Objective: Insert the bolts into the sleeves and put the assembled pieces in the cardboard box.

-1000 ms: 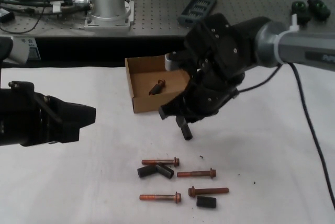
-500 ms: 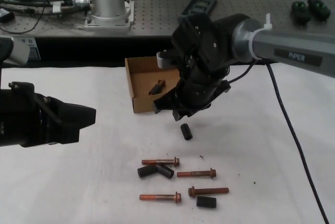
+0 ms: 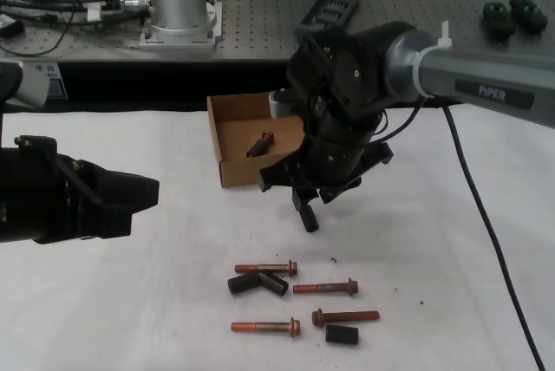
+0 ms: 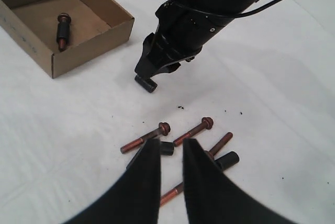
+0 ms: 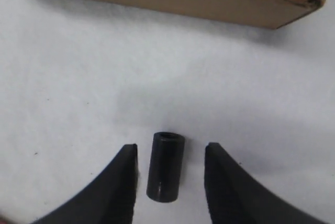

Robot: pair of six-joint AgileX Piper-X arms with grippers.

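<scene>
Cardboard box [image 3: 227, 141], open at the top, sits toward the far edge of the white-covered bench [image 3: 451, 241] with one assembled piece [image 3: 260, 144] lying on its floor, a copper-coloured bolt pushed through a black sleeve. Just off the box's near wall, the right gripper [image 5: 170, 148] hangs low over a single black sleeve [image 5: 165, 167] that lies on its side on the cloth. The fingers [image 5: 125, 182] are spread, one on each side of the sleeve, with white cloth showing between each finger and the part, so nothing is grasped. Seen from the left wrist, the same sleeve [image 4: 146, 83] pokes out beneath the dark body of the right arm.

Closer to the bench's near edge lies the remaining hardware. Four loose bolts rest flat and well apart from the box: one [image 3: 265, 267] beside a pair of sleeves [image 3: 257, 283] that touch end to end at an angle, a second [image 3: 326, 286] and a third [image 3: 345, 315] toward the right edge, and a fourth [image 3: 265, 327] nearest the front. Another sleeve [image 3: 342, 334] lies just beside the third bolt.

At the bench's left edge the left gripper [image 4: 171, 145] hovers well to the left of this group, its fingers narrowly parted and holding nothing.
</scene>
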